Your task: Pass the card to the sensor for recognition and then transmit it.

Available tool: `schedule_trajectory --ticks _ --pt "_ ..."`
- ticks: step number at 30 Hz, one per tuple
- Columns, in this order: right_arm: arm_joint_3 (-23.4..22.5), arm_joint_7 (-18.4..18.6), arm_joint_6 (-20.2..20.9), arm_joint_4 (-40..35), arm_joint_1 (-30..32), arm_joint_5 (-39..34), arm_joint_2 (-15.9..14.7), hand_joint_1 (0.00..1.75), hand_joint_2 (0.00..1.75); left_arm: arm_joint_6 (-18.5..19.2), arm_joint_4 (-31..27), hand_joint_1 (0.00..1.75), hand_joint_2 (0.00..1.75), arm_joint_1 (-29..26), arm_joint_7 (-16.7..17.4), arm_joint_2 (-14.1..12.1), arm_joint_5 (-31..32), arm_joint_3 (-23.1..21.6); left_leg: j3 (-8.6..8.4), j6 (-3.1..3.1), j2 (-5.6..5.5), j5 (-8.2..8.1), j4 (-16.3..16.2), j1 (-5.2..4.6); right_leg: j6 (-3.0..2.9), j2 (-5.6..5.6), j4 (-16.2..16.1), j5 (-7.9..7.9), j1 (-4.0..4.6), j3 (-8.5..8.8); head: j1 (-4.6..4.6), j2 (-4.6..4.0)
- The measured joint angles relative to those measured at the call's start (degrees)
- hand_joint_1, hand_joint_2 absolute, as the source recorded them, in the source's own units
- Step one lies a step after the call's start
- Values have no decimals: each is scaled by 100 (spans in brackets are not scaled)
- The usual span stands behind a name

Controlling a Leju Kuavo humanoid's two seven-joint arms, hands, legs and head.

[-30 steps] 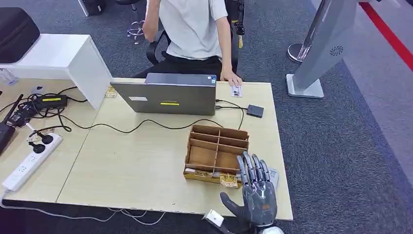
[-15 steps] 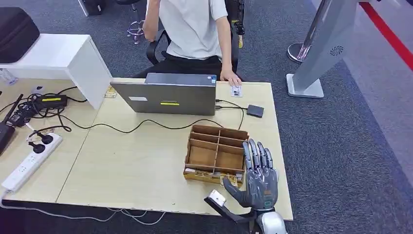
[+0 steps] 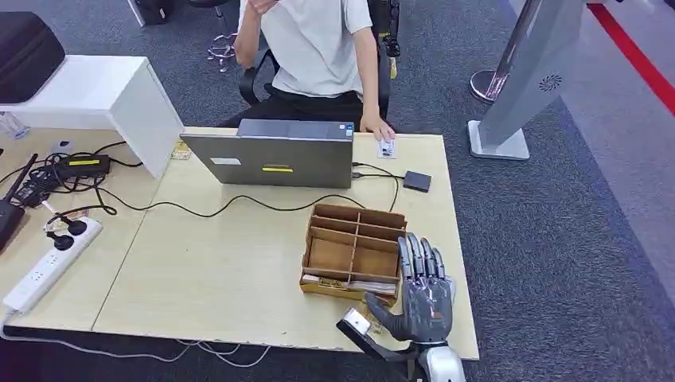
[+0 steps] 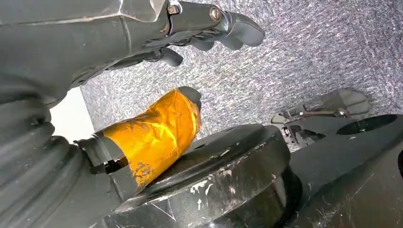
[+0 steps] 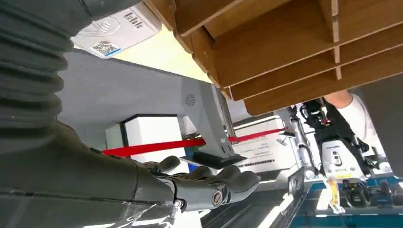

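Observation:
My right hand [image 3: 423, 296] hovers at the front right corner of the wooden divided box [image 3: 354, 248], fingers stretched out and apart, holding nothing. Several cards [image 3: 350, 285] stand in the box's front slot. Beside the hand lies a white flat item with a QR code [image 5: 114, 29], partly hidden by the hand. A small black sensor [image 3: 416, 181] sits at the table's right side, wired to the laptop [image 3: 271, 157]. Another card [image 3: 386, 148] lies at the far edge by a person's hand. My left hand [image 4: 157, 133] hangs over grey carpet with nothing in it.
A person [image 3: 314, 48] sits behind the laptop at the far side of the table [image 3: 215, 263]. Cables, a power strip [image 3: 52, 263] and a charger clutter the left. A white box [image 3: 103, 99] stands at the back left. A grey stand [image 3: 517, 87] rises from the carpet at the right.
My right hand has sunk slightly and moved forward and slightly right, up against the box's front right corner. The person's raised hand and the yellow card at the box's front have moved; the table's other things stay put.

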State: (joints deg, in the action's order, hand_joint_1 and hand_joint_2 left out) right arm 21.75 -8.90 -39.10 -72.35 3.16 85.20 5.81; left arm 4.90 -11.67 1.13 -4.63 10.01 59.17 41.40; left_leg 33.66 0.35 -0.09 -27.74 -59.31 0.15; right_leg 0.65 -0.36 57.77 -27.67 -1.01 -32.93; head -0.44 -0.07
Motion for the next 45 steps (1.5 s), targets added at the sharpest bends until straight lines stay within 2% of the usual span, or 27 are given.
schedule_trajectory --ticks 16,21,28,31,33,38,45 --pt "-83 -46 0 100 3 -15 31 0 175 0 0 0 175 0 0 -2 0 2 0 0 0 0 0 0 0 0 0 0 0 0 0 0" --pt "-212 -346 -4 -145 141 -157 85 0 175 -17 0 0 175 0 -2 2 -20 9 0 0 0 0 0 0 0 0 0 0 0 0 0 2" --pt "-424 -888 -7 -1040 533 -426 168 0 175 -20 0 0 175 -3 17 55 -39 118 0 0 0 -1 0 0 0 1 0 0 0 -1 0 2" --pt "-315 -835 -9 -1189 625 -422 164 0 175 -22 0 0 175 -2 28 85 -35 153 1 0 0 -1 0 0 0 1 0 0 0 -1 0 0" --pt "-108 -806 -9 -1191 622 -500 112 0 175 -22 0 0 175 4 44 96 -26 170 -1 0 0 0 0 0 0 1 0 0 0 0 0 0" --pt "151 -1312 -7 -931 559 -682 35 0 175 -22 0 0 175 11 59 114 20 203 -1 0 -1 0 0 0 0 0 0 0 0 1 -2 0" --pt "396 -1692 -7 -367 446 -770 0 0 175 -26 0 0 175 18 57 118 87 243 -1 0 -1 0 0 0 0 0 0 0 0 1 0 0"
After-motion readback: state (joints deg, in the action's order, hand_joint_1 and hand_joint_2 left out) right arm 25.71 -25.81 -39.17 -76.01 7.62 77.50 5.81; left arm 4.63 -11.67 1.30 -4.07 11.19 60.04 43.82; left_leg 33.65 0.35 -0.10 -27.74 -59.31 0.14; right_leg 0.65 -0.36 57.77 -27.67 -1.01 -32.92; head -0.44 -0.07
